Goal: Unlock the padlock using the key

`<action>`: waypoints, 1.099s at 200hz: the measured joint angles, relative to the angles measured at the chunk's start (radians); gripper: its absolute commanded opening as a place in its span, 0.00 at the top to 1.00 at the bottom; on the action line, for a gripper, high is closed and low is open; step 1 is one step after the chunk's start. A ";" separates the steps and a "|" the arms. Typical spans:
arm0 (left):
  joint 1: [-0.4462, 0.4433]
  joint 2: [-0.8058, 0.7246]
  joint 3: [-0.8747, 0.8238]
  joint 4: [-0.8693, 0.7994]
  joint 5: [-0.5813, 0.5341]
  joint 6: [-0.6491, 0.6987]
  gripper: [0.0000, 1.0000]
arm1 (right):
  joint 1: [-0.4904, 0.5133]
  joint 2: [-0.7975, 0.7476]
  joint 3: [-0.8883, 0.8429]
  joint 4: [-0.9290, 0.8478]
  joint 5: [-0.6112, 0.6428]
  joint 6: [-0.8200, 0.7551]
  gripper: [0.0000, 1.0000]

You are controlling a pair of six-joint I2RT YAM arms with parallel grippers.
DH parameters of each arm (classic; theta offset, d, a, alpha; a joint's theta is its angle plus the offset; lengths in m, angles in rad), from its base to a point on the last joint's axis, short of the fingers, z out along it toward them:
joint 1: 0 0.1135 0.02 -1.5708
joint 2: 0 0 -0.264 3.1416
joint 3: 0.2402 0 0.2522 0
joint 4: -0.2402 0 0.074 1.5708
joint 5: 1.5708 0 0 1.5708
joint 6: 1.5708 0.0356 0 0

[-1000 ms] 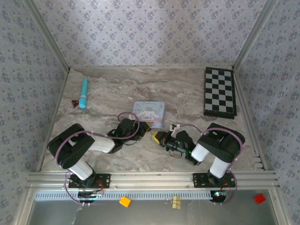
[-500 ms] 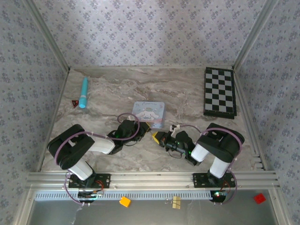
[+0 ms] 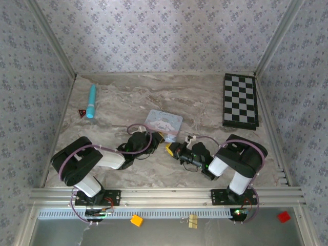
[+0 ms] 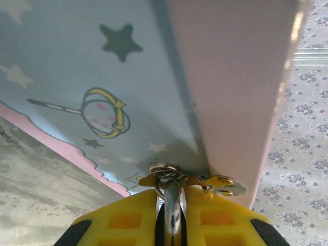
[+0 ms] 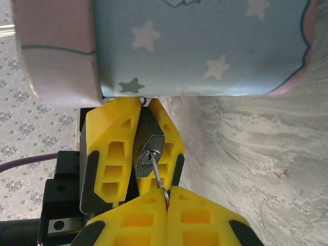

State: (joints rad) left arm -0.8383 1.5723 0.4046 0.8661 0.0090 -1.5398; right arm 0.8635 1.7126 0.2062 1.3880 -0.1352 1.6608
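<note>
Against the near edge of the light-blue tin (image 3: 165, 123), the left gripper (image 4: 171, 199) is clamped narrow on the padlock (image 5: 148, 150), whose keyhole faces away from the tin. The key (image 5: 158, 178) meets that keyhole, its thin shaft pinched in the closed right gripper (image 5: 166, 195), just nearer than the tin.

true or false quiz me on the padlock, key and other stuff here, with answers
1. The thin silvery key sits in the keyhole of the tiny black padlock. True.
2. The left claw is open. False: it is shut on the padlock.
3. The right claw is shut on the key. True.
4. The black-and-white checkerboard lies at the far left. False: far right.
5. The light-blue tube touches the light-blue cartoon tin. False: they lie well apart.
</note>
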 measured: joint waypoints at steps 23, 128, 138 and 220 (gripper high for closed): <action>0.000 0.000 0.000 0.008 -0.003 0.000 1.00 | -0.006 -0.005 0.000 0.000 -0.006 0.008 1.00; -0.007 0.000 0.000 0.014 -0.018 0.000 1.00 | -0.076 -0.006 0.004 -0.005 -0.109 0.042 1.00; -0.009 0.002 0.000 0.015 -0.023 0.000 1.00 | -0.076 -0.006 0.006 -0.008 -0.109 0.045 1.00; -0.020 0.031 0.010 0.044 -0.044 0.000 1.00 | -0.082 -0.039 0.006 -0.049 -0.105 0.045 1.00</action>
State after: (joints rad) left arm -0.8585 1.6028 0.4149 0.9104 -0.0353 -1.5394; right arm 0.7811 1.6733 0.2127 1.3388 -0.2398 1.7058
